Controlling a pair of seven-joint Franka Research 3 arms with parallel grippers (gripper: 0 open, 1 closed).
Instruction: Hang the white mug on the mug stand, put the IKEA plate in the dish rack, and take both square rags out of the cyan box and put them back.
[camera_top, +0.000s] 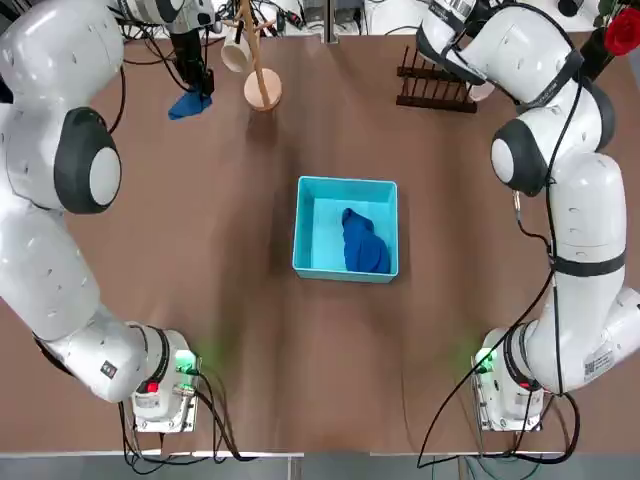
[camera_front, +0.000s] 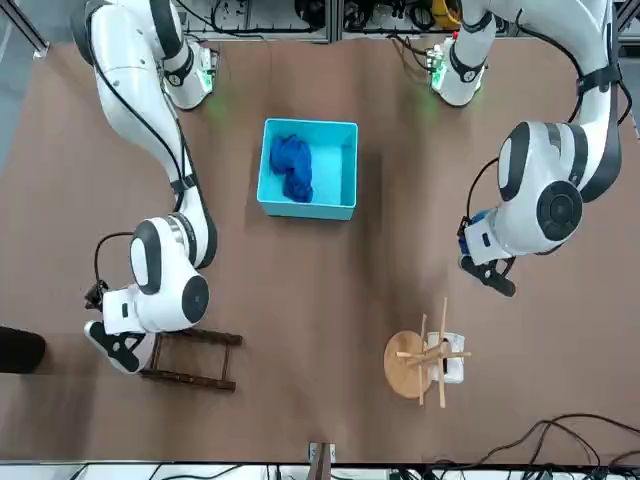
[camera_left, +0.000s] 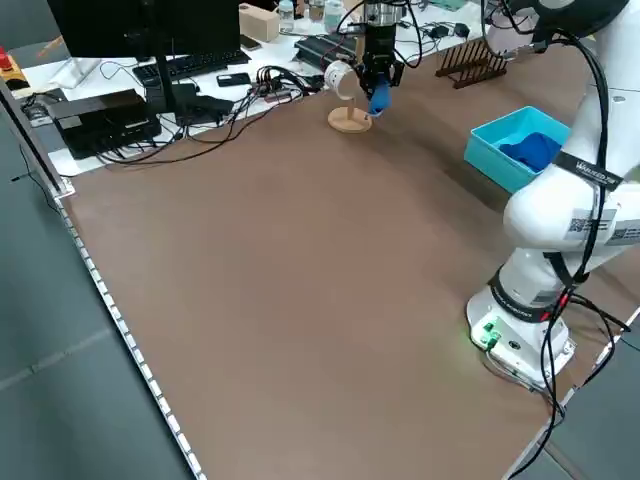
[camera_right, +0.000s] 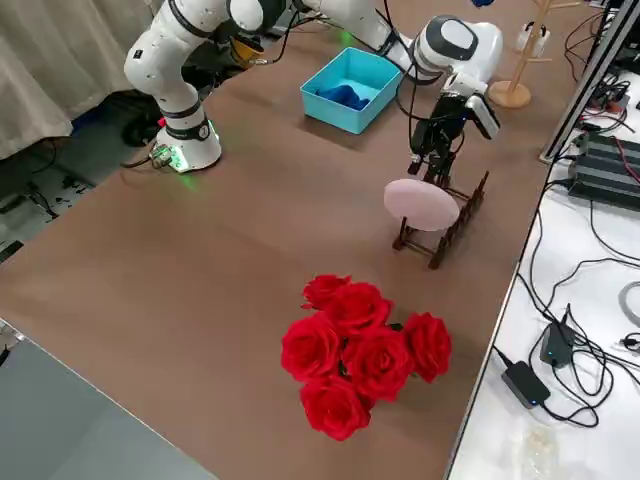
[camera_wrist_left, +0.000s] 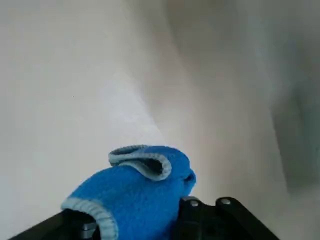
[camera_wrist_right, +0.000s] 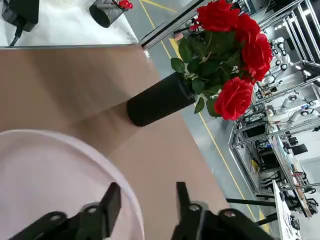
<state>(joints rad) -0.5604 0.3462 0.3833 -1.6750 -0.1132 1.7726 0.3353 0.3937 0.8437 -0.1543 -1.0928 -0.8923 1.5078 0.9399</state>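
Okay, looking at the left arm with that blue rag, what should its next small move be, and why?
Probably carry the blue rag back toward the cyan box and release it there. The left pincer holds it near the mug stand, where the white mug already hangs; the IKEA plate sits in the dish rack by the right pincer, and another rag lies in the box.

Counter: bare across lower frame and both sides of cyan box at centre. Obstacles upper frame: mug stand left, dish rack right.
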